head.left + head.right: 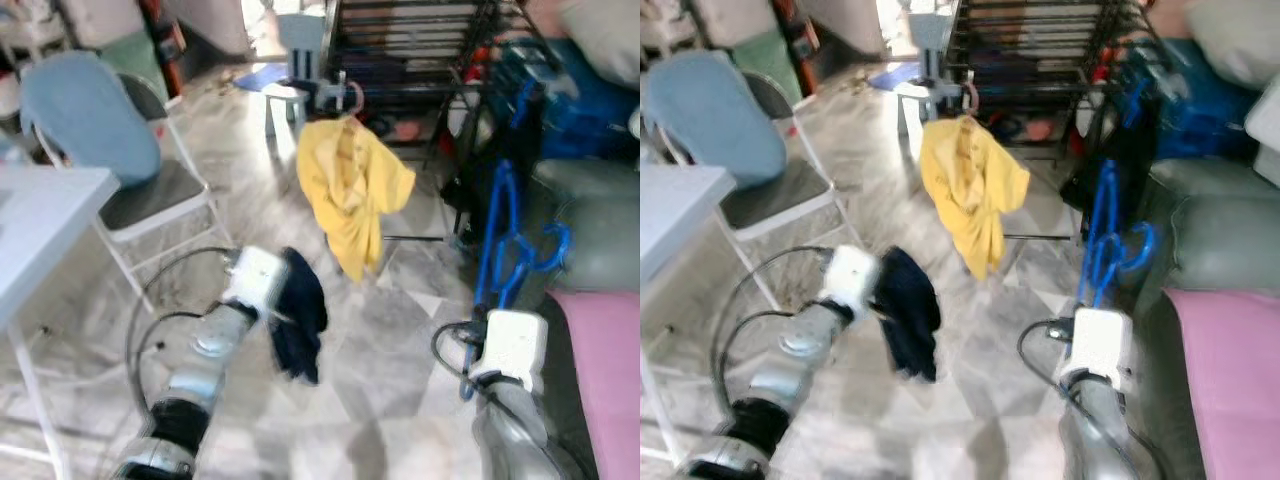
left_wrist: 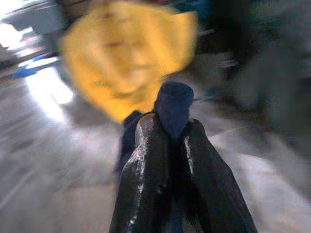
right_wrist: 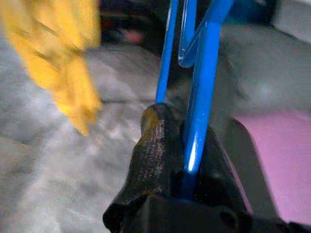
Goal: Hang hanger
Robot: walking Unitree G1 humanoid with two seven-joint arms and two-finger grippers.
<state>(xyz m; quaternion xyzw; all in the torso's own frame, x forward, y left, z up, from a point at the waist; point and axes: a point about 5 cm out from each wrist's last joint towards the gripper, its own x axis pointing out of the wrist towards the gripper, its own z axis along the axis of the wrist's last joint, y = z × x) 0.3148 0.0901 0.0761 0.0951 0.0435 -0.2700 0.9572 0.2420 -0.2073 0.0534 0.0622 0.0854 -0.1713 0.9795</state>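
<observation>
From the left eye we see our right hand [image 1: 497, 300] low on the right, holding a blue hanger [image 1: 505, 235] that stands up beside the grey couch [image 1: 590, 240]. Our left hand [image 1: 285, 300] grips a dark blue cloth [image 1: 300, 315] that droops over the floor [image 1: 400, 350]. A yellow shirt [image 1: 350, 190] hangs ahead, in front of a black rack [image 1: 410, 50]. From the right eye we see a folding chair [image 1: 760, 190] and a white table [image 1: 670, 210] on our left, with open floor between them and the couch. The left wrist view shows our two fingers [image 2: 146, 165] pinched shut on the cloth. The right wrist view shows the fingers [image 3: 155, 155] clamped on the hanger's blue bar. We think the hanger could catch on the yellow shirt or bump the rack, because both sit close together ahead. The cloth could drag and slip. The pictures are blurry, so aiming may be hard. The middle of the floor looks like the best path.
</observation>
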